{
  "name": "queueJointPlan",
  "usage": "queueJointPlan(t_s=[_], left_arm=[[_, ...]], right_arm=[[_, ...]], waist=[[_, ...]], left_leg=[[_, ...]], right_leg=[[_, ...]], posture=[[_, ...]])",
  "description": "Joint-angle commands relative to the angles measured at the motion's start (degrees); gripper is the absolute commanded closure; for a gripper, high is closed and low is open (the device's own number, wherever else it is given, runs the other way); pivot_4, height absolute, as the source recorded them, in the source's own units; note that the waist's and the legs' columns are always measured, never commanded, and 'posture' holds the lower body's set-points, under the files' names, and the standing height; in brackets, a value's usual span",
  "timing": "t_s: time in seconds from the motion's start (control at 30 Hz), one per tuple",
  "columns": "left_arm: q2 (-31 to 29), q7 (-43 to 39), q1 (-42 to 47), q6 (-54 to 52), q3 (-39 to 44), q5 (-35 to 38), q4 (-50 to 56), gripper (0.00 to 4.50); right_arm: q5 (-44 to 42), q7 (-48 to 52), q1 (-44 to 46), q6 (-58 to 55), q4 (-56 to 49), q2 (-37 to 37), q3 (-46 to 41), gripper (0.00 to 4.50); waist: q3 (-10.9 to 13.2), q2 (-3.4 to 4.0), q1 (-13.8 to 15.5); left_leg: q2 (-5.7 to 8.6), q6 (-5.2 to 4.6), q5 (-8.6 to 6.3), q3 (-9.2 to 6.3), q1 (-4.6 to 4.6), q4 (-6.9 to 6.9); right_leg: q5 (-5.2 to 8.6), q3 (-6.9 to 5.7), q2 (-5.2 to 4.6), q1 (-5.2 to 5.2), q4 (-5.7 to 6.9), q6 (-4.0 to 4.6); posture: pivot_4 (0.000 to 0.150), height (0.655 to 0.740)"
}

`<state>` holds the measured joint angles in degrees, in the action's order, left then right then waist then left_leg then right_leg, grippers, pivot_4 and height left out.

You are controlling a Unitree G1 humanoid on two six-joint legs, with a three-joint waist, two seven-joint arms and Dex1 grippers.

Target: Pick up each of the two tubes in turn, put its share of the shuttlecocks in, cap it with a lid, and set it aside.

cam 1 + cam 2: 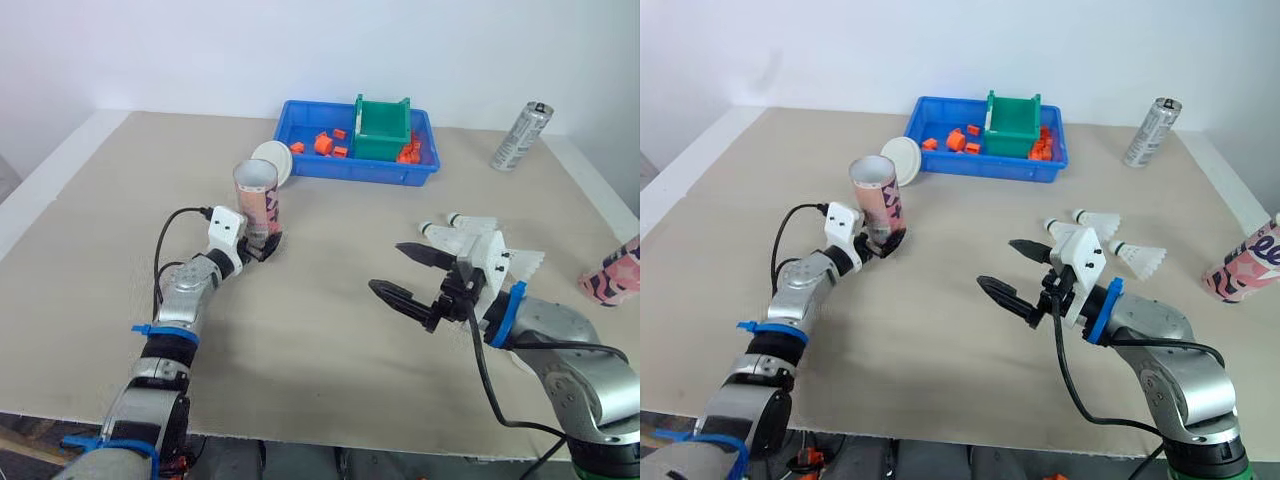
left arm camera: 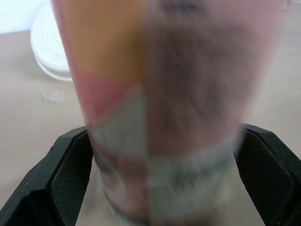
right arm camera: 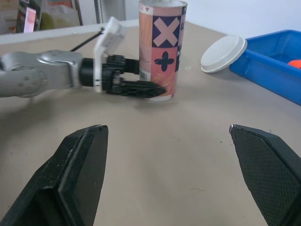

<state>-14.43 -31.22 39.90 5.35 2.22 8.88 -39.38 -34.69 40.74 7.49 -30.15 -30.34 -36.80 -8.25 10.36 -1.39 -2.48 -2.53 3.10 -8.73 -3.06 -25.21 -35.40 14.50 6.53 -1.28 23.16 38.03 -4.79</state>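
Head view: a second tube (image 1: 612, 275) is cut off at the table's (image 1: 330, 330) 3 o'clock edge. Left wrist: the upright tube's (image 2: 164, 94) print is blurred, its base clamped by the left jaws. Right wrist: a cross and a plus are seen on it; the right jaws are spread wide, empty.

two tubes (image 1: 258, 205), three shuttlecocks (image 1: 1140, 258) — one can (image 1: 520, 137), one tray (image 1: 360, 172), one box (image 1: 382, 125)

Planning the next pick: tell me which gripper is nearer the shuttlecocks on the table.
Right. The right gripper, open, is close beside the shuttlecocks, on their left. The left gripper is much farther left, shut on the upright tube.
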Motion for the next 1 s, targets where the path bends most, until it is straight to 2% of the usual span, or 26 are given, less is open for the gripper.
queueJointPlan(t_s=[0.03,0.27,0.6,0.67,0.73,1.0], left_arm=[[-0.7,0.1,4.0,4.3,1.1,-0.8,-5.8,0.0],[0.5,0.2,11.0,7.8,0.9,-1.9,-16.2,0.0],[1.4,-0.4,12.4,8.6,2.5,-0.4,-18.6,0.0],[1.5,-0.4,12.5,8.6,2.9,-0.2,-18.6,0.55],[1.5,-0.5,12.4,8.7,3.1,-0.2,-18.4,1.38],[1.0,-1.4,11.7,9.2,3.6,-0.4,-17.0,1.38]], right_arm=[[-1.9,-0.7,0.8,0.5,-2.9,0.3,-1.8,0.08],[-3.2,-1.7,1.4,0.5,-3.0,0.9,-2.0,0.08],[-2.5,-1.5,0.7,0.6,-2.8,0.4,-1.4,0.08],[-2.3,-1.4,0.8,0.7,-2.6,0.3,-1.2,0.0],[-2.2,-1.2,0.9,0.6,-2.5,0.2,-1.1,0.0],[-2.1,-0.8,1.1,0.4,-2.2,-0.1,-1.2,0.0]], waist=[[0.0,0.0,-0.1],[0.0,-0.03,-0.1],[0.0,-0.03,-0.1],[0.0,-0.03,-0.1],[0.0,-0.03,-0.1],[0.0,-0.03,-0.1]], left_leg=[[0.0,0.0,0.0,0.0,0.0,0.01],[0.02,0.0,0.0,-0.07,-0.05,0.05],[0.02,0.0,0.0,-0.08,-0.07,0.08],[0.02,0.0,0.0,-0.09,-0.07,0.08],[0.02,0.0,0.0,-0.09,-0.07,0.08],[0.02,0.0,0.0,-0.09,-0.07,0.08]], right_leg=[[0.01,0.0,0.0,0.0,0.0,-0.02],[0.04,-0.04,0.01,0.01,0.0,-0.05],[0.06,-0.05,0.01,0.02,0.0,-0.06],[0.06,-0.05,0.0,0.02,0.0,-0.06],[0.06,-0.05,0.01,0.02,0.0,-0.06],[0.06,-0.05,0.01,0.02,0.0,-0.06]], posture=[[0.15,0.7355],[0.15,0.7355],[0.15,0.7355],[0.15,0.7355],[0.15,0.7355],[0.15,0.7355]])
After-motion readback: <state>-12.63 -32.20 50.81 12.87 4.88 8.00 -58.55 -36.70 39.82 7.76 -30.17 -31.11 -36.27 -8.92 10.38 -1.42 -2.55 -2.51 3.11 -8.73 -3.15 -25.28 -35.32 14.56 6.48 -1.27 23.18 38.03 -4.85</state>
